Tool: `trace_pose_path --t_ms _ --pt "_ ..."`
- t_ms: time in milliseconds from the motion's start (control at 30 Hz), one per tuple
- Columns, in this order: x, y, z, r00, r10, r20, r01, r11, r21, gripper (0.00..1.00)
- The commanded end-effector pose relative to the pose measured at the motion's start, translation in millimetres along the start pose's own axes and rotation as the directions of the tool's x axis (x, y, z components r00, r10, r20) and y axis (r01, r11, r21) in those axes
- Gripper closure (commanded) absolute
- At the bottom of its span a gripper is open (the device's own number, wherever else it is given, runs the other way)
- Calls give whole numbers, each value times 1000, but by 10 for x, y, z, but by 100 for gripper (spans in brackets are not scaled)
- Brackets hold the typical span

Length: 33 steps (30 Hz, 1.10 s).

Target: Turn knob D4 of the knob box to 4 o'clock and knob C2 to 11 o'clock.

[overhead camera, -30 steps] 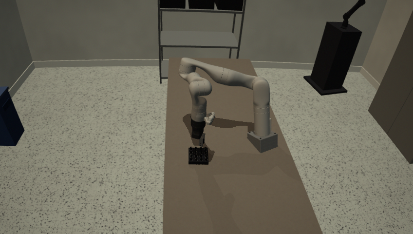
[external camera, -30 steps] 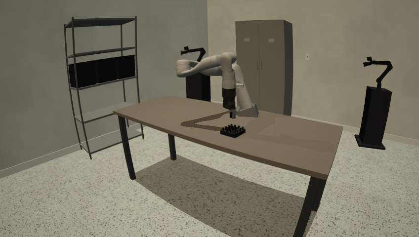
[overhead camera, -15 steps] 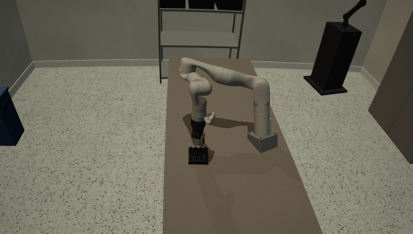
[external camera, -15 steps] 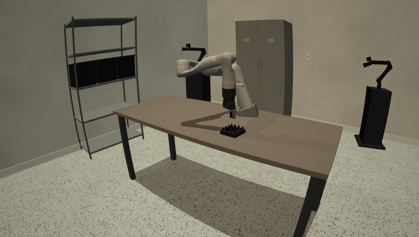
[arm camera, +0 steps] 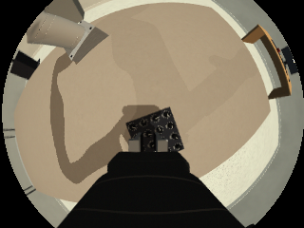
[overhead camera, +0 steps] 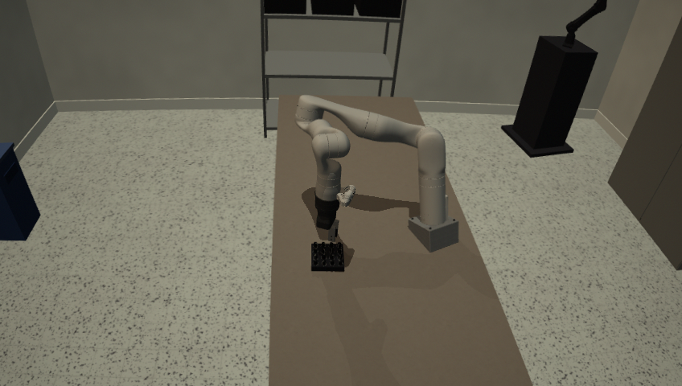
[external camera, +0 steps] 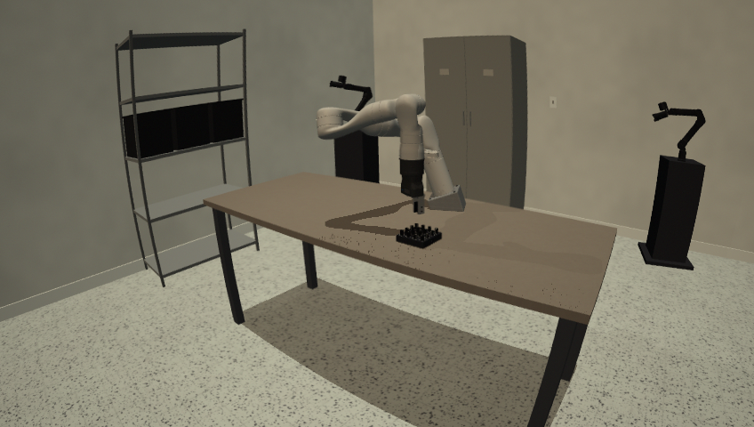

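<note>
The black knob box stands on its feet on the brown table, close to one long edge. Its knobs are too small and dark to read their white lines or names. My gripper points straight down and hangs a little above the box, over its side nearest the arm. The fingers stand partly apart with nothing between them. In the wrist view, knobs show through the gap between the fingertips.
The arm's base is bolted to the table beside the box. A metal shelf stands at the table's far end. A cabinet, black camera pedestals and a blue box stand on the floor.
</note>
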State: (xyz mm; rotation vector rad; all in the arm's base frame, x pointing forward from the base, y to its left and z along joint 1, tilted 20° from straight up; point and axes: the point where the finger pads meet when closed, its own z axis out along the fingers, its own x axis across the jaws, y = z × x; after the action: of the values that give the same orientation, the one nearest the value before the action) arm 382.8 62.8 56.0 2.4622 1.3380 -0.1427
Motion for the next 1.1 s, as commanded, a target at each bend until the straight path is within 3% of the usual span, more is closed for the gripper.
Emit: trace_pose_path --t_ms 0,1067 --pt "3 2 -5 1000 0 -1 0 1000 -1 54" --pt "3 5 252 1000 0 -1 0 1000 -1 54"
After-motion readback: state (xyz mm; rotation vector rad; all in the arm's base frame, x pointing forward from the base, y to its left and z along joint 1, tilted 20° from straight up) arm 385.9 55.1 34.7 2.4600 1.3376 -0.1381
